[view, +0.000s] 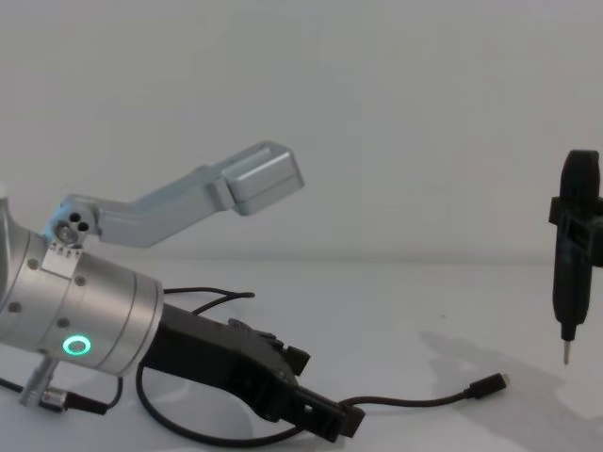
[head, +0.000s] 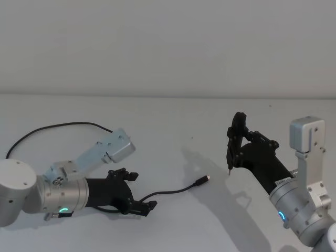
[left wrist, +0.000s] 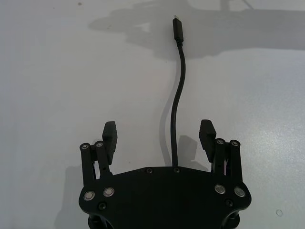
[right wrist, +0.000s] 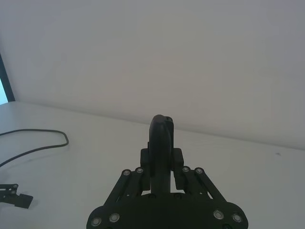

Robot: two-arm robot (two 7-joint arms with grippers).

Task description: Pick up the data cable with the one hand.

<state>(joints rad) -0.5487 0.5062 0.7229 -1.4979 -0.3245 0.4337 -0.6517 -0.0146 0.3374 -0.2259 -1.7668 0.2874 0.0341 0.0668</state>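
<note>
Straddling the data cable (head: 173, 192) with the left hand (head: 137, 191), fingers spread wide, gripping nothing yet. Low over the surface (head: 173, 131), with the cord lying along the line of reach, out between the fingers to its plug at 3 o'clock in head view. Far nearer than the right hand (head: 236, 144), up at 2 o'clock, clenched on a black pen-like tool (head: 231, 160). Probably needs only closing across the cord.

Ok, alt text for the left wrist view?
The left gripper hangs over the white table with its fingers open. The black data cable runs between them, touching neither, out to its plug.
</note>
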